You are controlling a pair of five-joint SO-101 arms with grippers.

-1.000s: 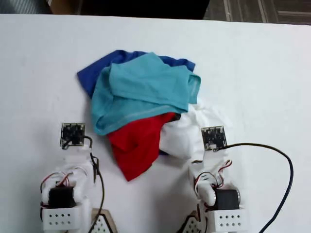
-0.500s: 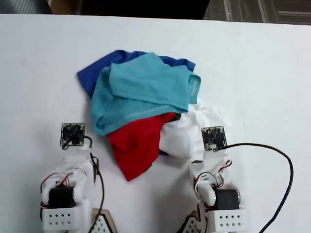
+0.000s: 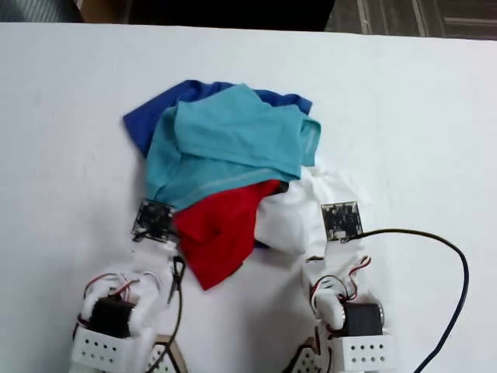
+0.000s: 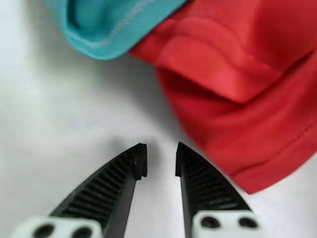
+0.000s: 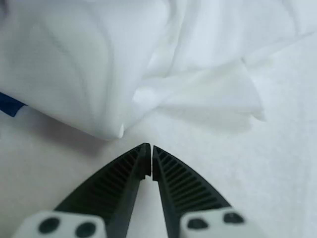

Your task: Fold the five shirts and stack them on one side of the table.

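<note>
Facing shirts (image 3: pixel 233 148) on the white table (image 3: pixel 404 101), left fingers (image 4: pixel 119 183) gape slightly, right fingers (image 5: pixel 126 178) are closed.

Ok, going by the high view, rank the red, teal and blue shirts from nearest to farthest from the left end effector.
1. Red shirt: right beside the left end effector, on the side toward the other arm.
2. Teal shirt: its hem lies just ahead, nearly tied with the red.
3. Blue shirt: at the pile's far side.
</note>
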